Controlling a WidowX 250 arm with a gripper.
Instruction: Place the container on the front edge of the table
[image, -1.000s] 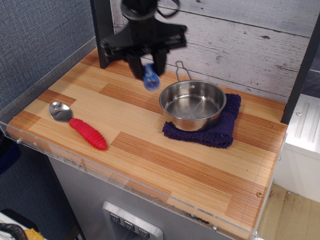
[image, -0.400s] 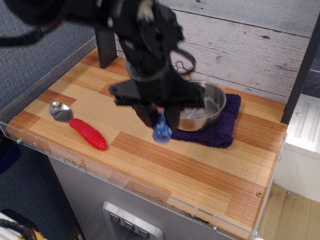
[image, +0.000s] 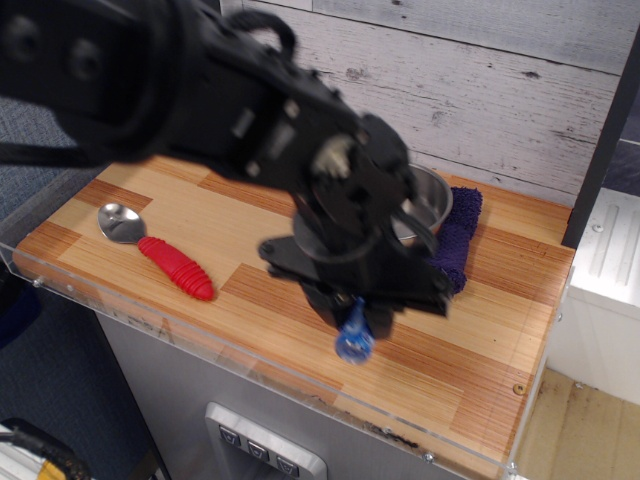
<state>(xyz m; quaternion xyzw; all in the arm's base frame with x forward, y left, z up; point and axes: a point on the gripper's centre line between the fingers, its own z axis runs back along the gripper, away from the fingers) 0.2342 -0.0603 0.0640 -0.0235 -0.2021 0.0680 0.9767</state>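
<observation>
The small blue can (image: 354, 338) hangs between the fingers of my gripper (image: 353, 318), which is shut on it. It is over the wooden table (image: 470, 350), near the front edge and a little right of centre. I cannot tell whether the can touches the wood. The black arm reaches in from the upper left and hides much of the table's middle.
A steel pan (image: 428, 203) sits on a dark blue cloth (image: 460, 235) at the back right, mostly hidden by the arm. A spoon with a red handle (image: 165, 262) lies at the front left. A clear acrylic rim (image: 250, 368) runs along the front edge.
The gripper has carried the blue can from the back of the table, past the pan, forward and to the right, down toward the front edge.
</observation>
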